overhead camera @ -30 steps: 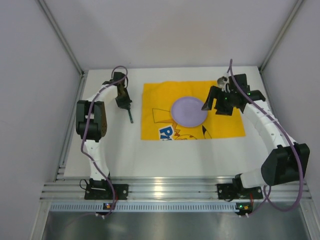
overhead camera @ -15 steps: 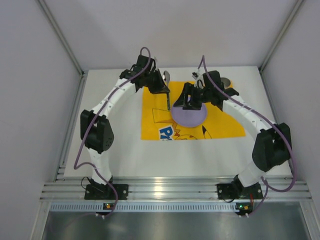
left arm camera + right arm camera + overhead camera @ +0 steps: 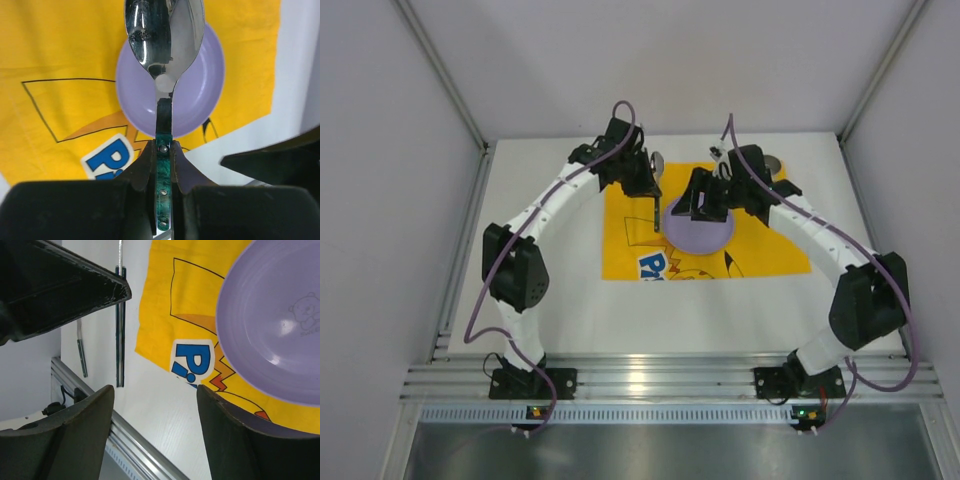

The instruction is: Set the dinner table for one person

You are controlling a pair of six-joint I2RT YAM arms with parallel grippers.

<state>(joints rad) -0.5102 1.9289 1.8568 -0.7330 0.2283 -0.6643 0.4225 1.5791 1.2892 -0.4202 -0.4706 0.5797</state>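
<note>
White and smooth, the worktop [image 3: 570,320] fills the floor of a pale-walled enclosure. That worktop is the dinner table you are setting. Along its near edge you have a ribbed silver rail [image 3: 660,380], and both arms are bolted there, side by side.

Past the rail comes a band of bare worktop. Beyond that, about mid-table, a yellow cloth [image 3: 620,250] lies flat. It is printed with a black-outlined cartoon figure and a blue letter on a white patch.

A round lilac plate [image 3: 705,238] sits on the cloth, roughly in the middle. In the right wrist view you can make out a faint bear stamped in its surface.

Your left arm [image 3: 550,200] curves up from the near left and bends in over the far left part of the cloth. Its jaws are clenched on a spoon [image 3: 164,40], pinching the dark green handle just behind the silver neck. The shiny bowl points away from the arm bases, and the handle end points back towards them. The spoon hangs just beside the plate's left rim. In the right wrist view another green-handled utensil lies apart from it on the worktop, while the spoon is off the surface.

Your right arm [image 3: 820,235] curves in from the near right. Its jaws are released and spread, with nothing between them. They hang over the far left part of the plate, close to the spoon and the left jaws.
</note>
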